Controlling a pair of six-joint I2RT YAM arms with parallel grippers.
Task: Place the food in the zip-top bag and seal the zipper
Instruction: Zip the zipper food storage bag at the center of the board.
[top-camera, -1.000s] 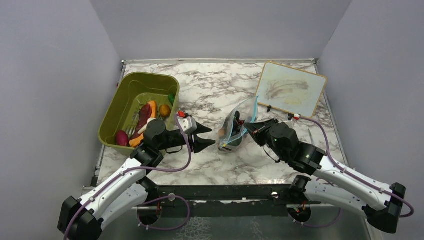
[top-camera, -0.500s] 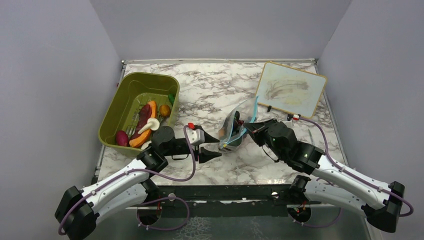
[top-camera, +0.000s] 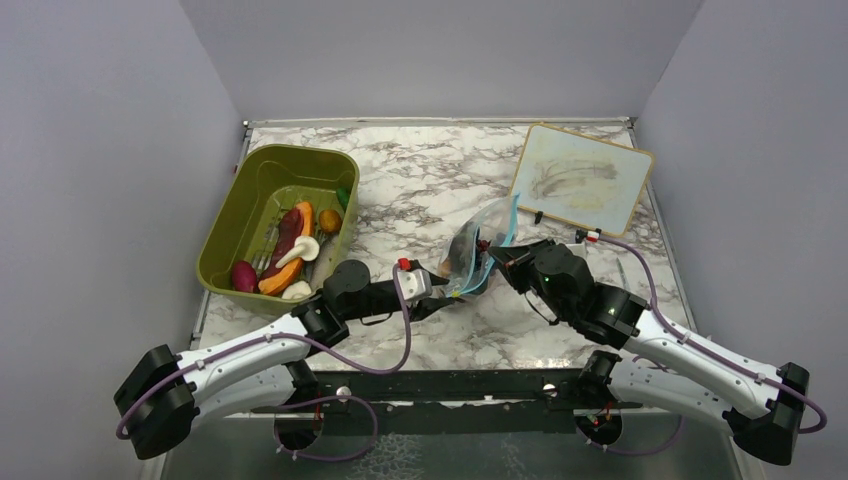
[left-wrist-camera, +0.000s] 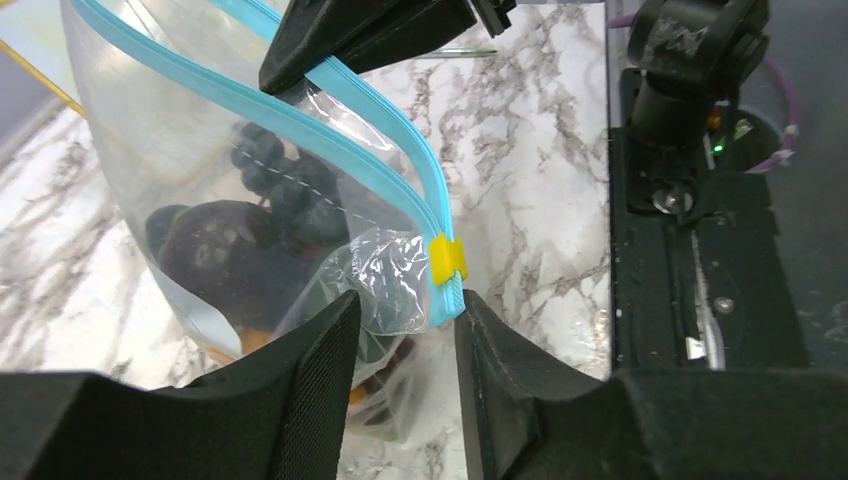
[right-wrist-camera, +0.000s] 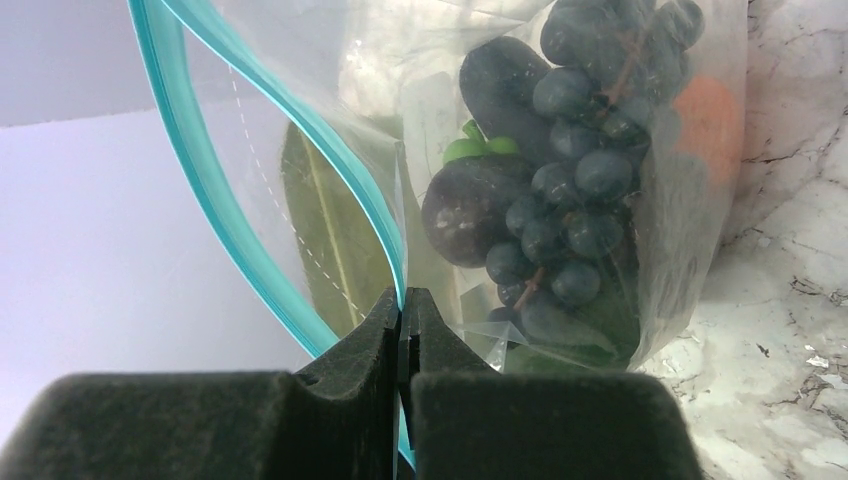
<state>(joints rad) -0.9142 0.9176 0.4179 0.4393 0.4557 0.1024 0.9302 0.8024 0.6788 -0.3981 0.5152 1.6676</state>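
The clear zip-top bag (top-camera: 470, 255) stands mid-table with a dark purple grape bunch (right-wrist-camera: 580, 190), a dark round fruit (right-wrist-camera: 465, 215) and an orange piece (right-wrist-camera: 705, 110) inside. Its teal zipper (left-wrist-camera: 330, 110) runs open along the mouth to a yellow slider (left-wrist-camera: 449, 259). My right gripper (right-wrist-camera: 405, 300) is shut on one lip of the zipper strip (right-wrist-camera: 350, 180). My left gripper (left-wrist-camera: 405, 320) is open, its fingers either side of the bag's corner just below the slider; in the top view (top-camera: 440, 297) it sits at the bag's near left side.
The olive-green tub (top-camera: 240, 210) at the left holds more toy food: a dark red piece (top-camera: 290, 232), orange pieces (top-camera: 330, 220), a white mushroom (top-camera: 300, 250). A whiteboard (top-camera: 582, 177) leans at the back right. The right arm's base (left-wrist-camera: 700, 60) stands at the table's near edge, right of the bag.
My left gripper has moved right from beside the tub up to the bag's slider corner, narrowing its opening. The right gripper and the bag have stayed put.
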